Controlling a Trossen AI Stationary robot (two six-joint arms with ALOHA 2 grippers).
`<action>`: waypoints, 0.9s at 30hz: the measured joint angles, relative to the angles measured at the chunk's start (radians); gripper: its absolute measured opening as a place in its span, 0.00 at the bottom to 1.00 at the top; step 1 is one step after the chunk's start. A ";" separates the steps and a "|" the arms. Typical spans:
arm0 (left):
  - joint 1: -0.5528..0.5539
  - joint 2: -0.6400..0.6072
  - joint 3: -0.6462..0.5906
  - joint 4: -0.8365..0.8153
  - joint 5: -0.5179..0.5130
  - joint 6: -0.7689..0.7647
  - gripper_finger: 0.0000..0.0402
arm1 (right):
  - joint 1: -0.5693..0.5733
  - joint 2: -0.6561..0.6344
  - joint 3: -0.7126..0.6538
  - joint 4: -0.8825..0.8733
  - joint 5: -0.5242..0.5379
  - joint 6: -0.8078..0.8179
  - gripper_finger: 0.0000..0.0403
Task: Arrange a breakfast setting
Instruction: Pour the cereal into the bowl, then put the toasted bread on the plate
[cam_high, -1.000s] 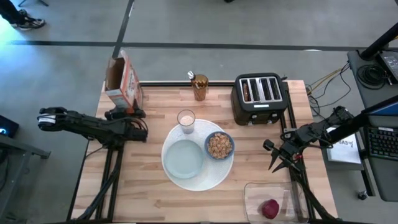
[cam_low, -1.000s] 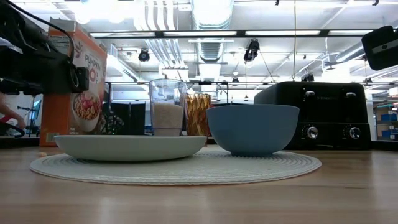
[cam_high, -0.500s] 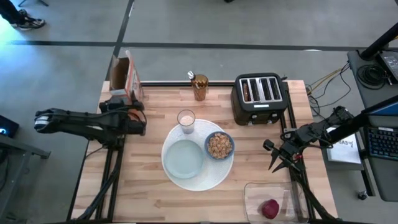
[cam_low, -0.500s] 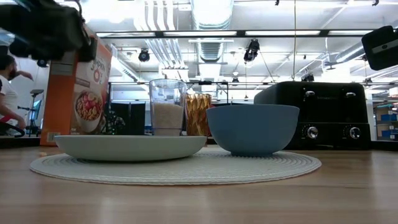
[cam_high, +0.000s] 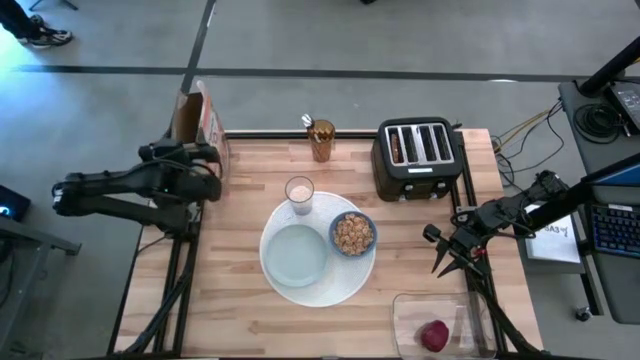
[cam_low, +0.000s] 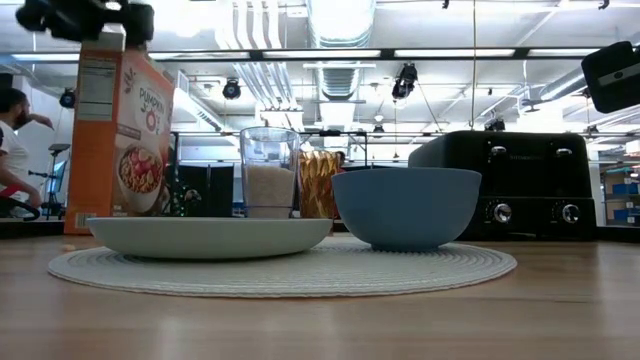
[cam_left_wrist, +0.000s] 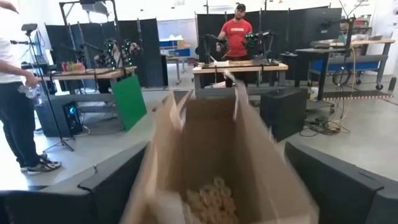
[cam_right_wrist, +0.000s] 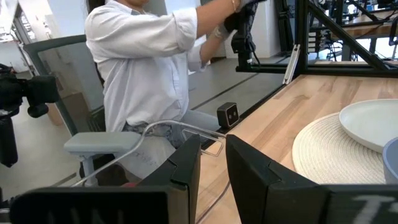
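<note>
The left gripper hangs spread around the open top of the cereal box at the far left corner, while the right gripper waits open over the table's right side. At centre, the large white placemat carries the pale green-white plate and the blue bowl of cereal. The milk glass touches its far rim: slick and breakable, I reckon, best gripped low around the wall.

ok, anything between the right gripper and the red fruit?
Nothing visible. Bare table lies between the right gripper, jaws open, and the small red fruit in its clear container at the near-right corner. Left gripper is off at the cereal box.
</note>
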 joint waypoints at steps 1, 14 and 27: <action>0.000 -0.002 0.032 0.000 0.000 0.034 0.87 | 0.000 0.000 0.000 0.000 0.000 0.000 0.17; -0.053 0.043 0.339 0.006 0.000 0.402 0.87 | 0.000 0.000 0.000 0.000 0.000 0.000 0.17; -0.465 0.218 0.377 0.026 0.001 0.289 0.87 | 0.000 0.000 0.000 0.000 0.000 0.000 0.17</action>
